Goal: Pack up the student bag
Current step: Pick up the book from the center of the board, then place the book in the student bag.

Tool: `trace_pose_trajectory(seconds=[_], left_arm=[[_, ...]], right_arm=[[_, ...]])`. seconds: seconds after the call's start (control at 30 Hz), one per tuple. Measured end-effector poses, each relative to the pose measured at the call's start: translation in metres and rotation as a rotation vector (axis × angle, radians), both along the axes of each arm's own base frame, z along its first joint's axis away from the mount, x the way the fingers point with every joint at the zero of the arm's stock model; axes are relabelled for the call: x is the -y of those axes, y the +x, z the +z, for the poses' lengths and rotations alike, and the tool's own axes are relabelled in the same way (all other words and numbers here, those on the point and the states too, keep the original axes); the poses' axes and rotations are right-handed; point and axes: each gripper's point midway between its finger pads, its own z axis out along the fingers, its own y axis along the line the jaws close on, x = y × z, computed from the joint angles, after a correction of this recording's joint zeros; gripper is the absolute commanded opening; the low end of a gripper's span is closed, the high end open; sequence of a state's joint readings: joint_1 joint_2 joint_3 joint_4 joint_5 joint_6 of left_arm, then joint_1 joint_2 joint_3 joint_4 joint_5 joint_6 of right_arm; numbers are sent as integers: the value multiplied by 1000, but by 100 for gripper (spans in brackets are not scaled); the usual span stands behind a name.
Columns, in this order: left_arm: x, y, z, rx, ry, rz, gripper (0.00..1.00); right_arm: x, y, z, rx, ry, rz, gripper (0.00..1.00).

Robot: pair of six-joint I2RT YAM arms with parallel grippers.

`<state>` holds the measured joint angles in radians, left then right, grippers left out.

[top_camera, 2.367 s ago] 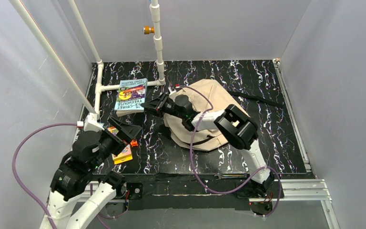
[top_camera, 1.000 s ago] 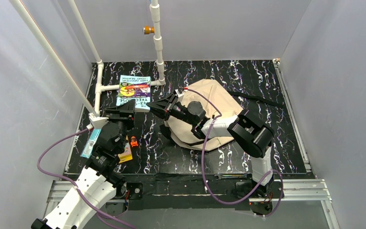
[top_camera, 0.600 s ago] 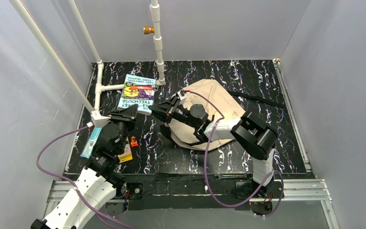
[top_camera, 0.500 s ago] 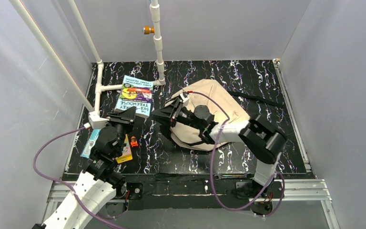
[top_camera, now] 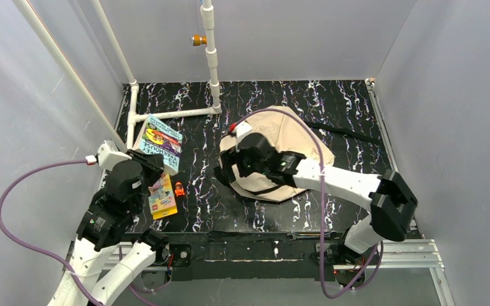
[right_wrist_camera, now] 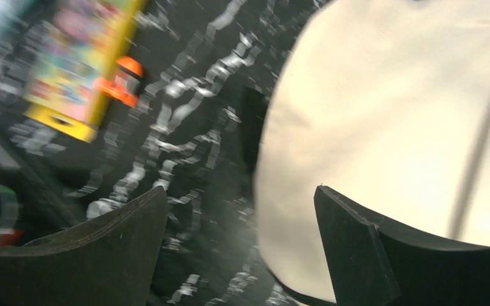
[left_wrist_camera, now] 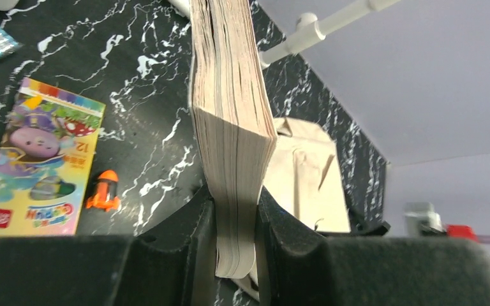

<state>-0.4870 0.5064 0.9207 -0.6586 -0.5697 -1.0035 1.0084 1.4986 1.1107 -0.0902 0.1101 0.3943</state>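
Note:
The student bag [top_camera: 287, 143] is a beige backpack lying flat at the middle of the black marbled table; it also shows in the right wrist view [right_wrist_camera: 408, 108]. My left gripper [top_camera: 152, 166] is shut on a thick teal-covered book [top_camera: 159, 141]. The left wrist view shows the book's page block [left_wrist_camera: 230, 127] standing on edge, pinched between the fingers of the gripper [left_wrist_camera: 236, 210]. My right gripper [top_camera: 228, 171] hovers over the bag's left edge, open and with nothing in it [right_wrist_camera: 242, 197]; one fingertip [right_wrist_camera: 357, 248] is over the fabric.
A yellow colourful box [top_camera: 163, 199] and a small orange toy [top_camera: 179, 189] lie on the table by the left arm. A white pipe frame [top_camera: 172, 115] stands at the back left. A black strap [top_camera: 351, 132] trails from the bag to the right.
My left gripper has closed on the book and drawn it left toward the arm. The right gripper has opened and pulled back from the book to the bag's left edge.

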Motion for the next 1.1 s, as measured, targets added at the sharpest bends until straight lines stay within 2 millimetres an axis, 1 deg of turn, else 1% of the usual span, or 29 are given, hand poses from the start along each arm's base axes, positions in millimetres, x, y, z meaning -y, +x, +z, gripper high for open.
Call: trace_pose_trajectory(seconds=[0.03, 0.07, 0.1, 0.17, 0.23, 0.27, 0.33, 0.4, 0.43, 0.47, 0.57, 0.6, 0.63, 0.67, 0.7, 0.87, 0.97, 1.1], left_arm=[[-1, -4, 4, -25, 25, -16, 0], [-1, -7, 7, -40, 40, -29, 0], [-1, -12, 8, -63, 56, -47, 0], [-2, -22, 4, -111, 86, -76, 0], [-5, -33, -6, -165, 112, -97, 0], [-6, -39, -13, -193, 124, -106, 0], [-9, -50, -22, -233, 141, -124, 0], [-10, -59, -27, -257, 149, -143, 0], [-11, -62, -29, -263, 151, -151, 0], [-9, -64, -31, -274, 150, -164, 0], [-5, -66, -35, -297, 146, -191, 0], [-2, -67, -36, -307, 144, -202, 0], [0, -67, -37, -315, 142, -212, 0], [3, -66, -39, -325, 139, -224, 0], [6, -66, -40, -336, 135, -238, 0], [22, -62, -42, -357, 107, -302, 0], [35, -59, -40, -348, 75, -349, 0], [57, -54, -34, -321, 5, -424, 0]], right_arm=[[3, -1, -11, 47, -108, 4, 92], [4, -1, -19, 71, -172, 6, 92], [7, -1, -31, 100, -262, 10, 92], [12, -3, -54, 141, -412, 21, 91], [19, -5, -78, 175, -555, 36, 89], [23, -6, -89, 192, -623, 41, 86], [31, -6, -105, 221, -733, 44, 81], [36, -4, -114, 257, -815, 27, 72], [38, -2, -115, 272, -840, 17, 67], [41, 1, -114, 290, -861, -2, 63], [46, 8, -108, 323, -882, -43, 59], [46, 8, -105, 328, -878, -50, 54], [46, 9, -100, 333, -869, -53, 46], [46, 9, -95, 338, -856, -57, 36], [47, 10, -87, 346, -835, -63, 28], [52, 16, -44, 370, -725, -118, 2], [58, 23, -33, 364, -697, -152, 1], [65, 27, -31, 339, -671, -163, 1]])
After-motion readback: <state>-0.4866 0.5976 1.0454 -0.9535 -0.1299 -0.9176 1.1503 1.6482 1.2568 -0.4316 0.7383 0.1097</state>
